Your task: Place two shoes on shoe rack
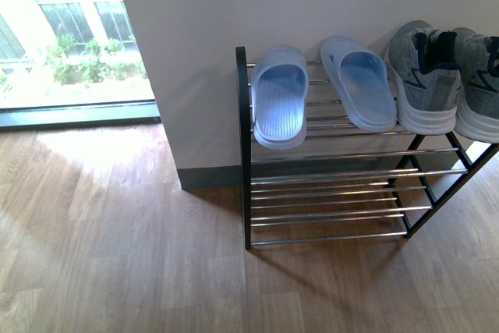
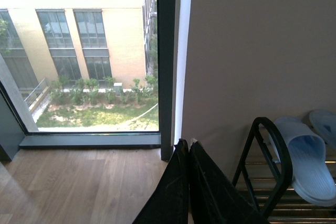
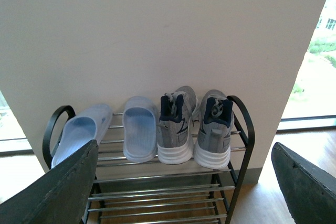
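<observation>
The shoe rack (image 1: 327, 155) stands against the white wall, black uprights with chrome bars. On its top tier lie two pale blue slides (image 1: 279, 96) (image 1: 360, 83) and, to their right, two grey sneakers (image 1: 425, 76) (image 1: 479, 79). In the right wrist view the slides (image 3: 139, 128), the sneakers (image 3: 176, 129) (image 3: 214, 132) and the rack (image 3: 157, 190) sit in a row ahead of my right gripper (image 3: 181, 182), which is open and empty, well back from the rack. My left gripper (image 2: 188, 145) is shut on nothing, beside the rack's left end (image 2: 273, 150). Neither arm shows in the front view.
A floor-to-ceiling window (image 1: 70, 33) fills the left, with a dark sill at floor level. Wooden floor (image 1: 117, 255) stretches in front of and left of the rack. The lower tiers (image 1: 327, 212) of the rack hold nothing.
</observation>
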Robot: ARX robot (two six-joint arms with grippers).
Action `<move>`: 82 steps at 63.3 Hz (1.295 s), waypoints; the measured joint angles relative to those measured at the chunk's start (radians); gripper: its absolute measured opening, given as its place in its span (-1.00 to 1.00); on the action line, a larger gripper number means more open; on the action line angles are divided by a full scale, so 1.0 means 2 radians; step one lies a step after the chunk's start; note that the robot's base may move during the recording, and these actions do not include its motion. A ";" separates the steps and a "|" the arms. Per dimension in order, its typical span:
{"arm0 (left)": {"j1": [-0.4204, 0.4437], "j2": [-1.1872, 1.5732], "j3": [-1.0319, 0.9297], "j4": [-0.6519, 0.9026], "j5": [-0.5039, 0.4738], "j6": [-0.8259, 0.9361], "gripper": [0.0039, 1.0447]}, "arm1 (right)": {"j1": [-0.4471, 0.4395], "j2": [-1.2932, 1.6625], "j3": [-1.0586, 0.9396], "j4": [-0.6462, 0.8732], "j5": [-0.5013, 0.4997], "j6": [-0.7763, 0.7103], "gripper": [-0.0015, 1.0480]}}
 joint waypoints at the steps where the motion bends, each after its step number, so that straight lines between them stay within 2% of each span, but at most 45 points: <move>1: 0.001 -0.003 -0.002 -0.001 0.001 0.000 -0.98 | 0.000 0.000 0.000 0.000 0.000 0.000 0.82; 9: 0.014 -0.037 -0.019 -0.018 0.013 0.000 -0.98 | 0.000 0.000 0.000 0.000 0.000 0.000 0.82; 13: 0.043 -0.056 -0.027 -0.030 0.053 0.001 -0.98 | 0.000 0.000 0.000 0.000 0.000 0.000 0.82; 19: 0.061 -0.078 -0.035 -0.043 0.056 0.001 -0.98 | 0.000 0.000 0.000 0.000 0.000 0.000 0.82; 35: 0.062 -0.137 -0.050 -0.086 0.061 0.001 -0.98 | 0.000 0.000 0.000 0.000 0.000 0.000 0.82; 44: 0.062 -0.155 -0.066 -0.083 0.061 0.001 -0.98 | 0.000 0.000 0.000 0.000 0.000 0.000 0.82; 82: 0.062 -0.268 -0.066 -0.193 0.061 0.001 -0.98 | 0.000 0.000 0.000 0.000 0.000 0.000 0.82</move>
